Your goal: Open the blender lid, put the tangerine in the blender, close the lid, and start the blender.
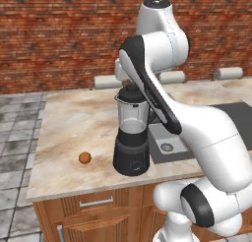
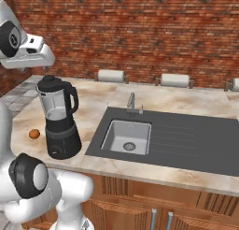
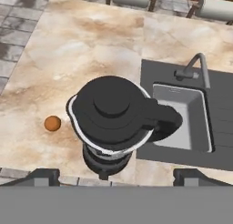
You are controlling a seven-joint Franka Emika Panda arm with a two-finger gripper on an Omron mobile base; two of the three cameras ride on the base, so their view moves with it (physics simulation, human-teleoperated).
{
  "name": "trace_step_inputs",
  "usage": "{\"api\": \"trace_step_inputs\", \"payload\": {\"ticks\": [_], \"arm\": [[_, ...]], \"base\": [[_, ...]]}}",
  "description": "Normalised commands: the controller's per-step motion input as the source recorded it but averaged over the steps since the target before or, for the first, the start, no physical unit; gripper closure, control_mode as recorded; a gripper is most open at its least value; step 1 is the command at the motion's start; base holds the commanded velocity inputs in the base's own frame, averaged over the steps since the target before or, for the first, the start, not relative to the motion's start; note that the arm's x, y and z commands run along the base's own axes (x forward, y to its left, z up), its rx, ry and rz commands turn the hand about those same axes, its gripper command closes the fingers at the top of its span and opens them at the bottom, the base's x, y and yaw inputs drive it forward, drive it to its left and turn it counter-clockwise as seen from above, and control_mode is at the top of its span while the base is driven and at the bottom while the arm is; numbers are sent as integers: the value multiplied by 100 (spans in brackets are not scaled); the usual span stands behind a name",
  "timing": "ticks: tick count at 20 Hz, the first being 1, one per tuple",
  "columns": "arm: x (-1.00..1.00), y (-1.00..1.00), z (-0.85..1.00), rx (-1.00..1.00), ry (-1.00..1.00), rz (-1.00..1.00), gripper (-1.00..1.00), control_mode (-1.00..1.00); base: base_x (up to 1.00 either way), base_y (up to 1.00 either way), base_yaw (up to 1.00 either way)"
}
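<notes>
hand (image 3: 116,175): hovered above blender lid (image 3: 110,100), fingertips apart, nothing held, not yet lined up for knob grab | blender (image 1: 131,133): near worktop (image 1: 74,123) front edge beside sink (image 2: 127,136), lid seated on jar | tangerine (image 1: 85,158): on worktop just beside blender base, clear of it | step: lid not yet off

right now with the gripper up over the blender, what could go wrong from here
The gripper hangs open above the blender lid; gripping off the centre knob could slip or tip the blender, which stands near the counter's front edge. The tangerine is round and lies loose on the counter, so a nudge could roll it away.
</notes>
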Motion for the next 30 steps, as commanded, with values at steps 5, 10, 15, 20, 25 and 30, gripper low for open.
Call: {"api": "trace_step_inputs", "payload": {"ticks": [5, 10, 15, 20, 25, 30], "arm": [[46, 0, -38, 0, 12, 6, -100, -100], [50, 5, -36, 0, 13, 3, -100, -100], [45, 1, -13, 0, 12, 2, -100, -100], [13, 0, -1, 0, 9, 2, -100, -100], [0, 1, 0, 0, 4, 0, -100, -100], [-12, 0, 0, 0, 0, 0, -100, -100]], "base": [[0, 0, 0], [0, 0, 0], [0, 0, 0], [0, 0, 0], [0, 0, 0], [0, 0, 0]]}}
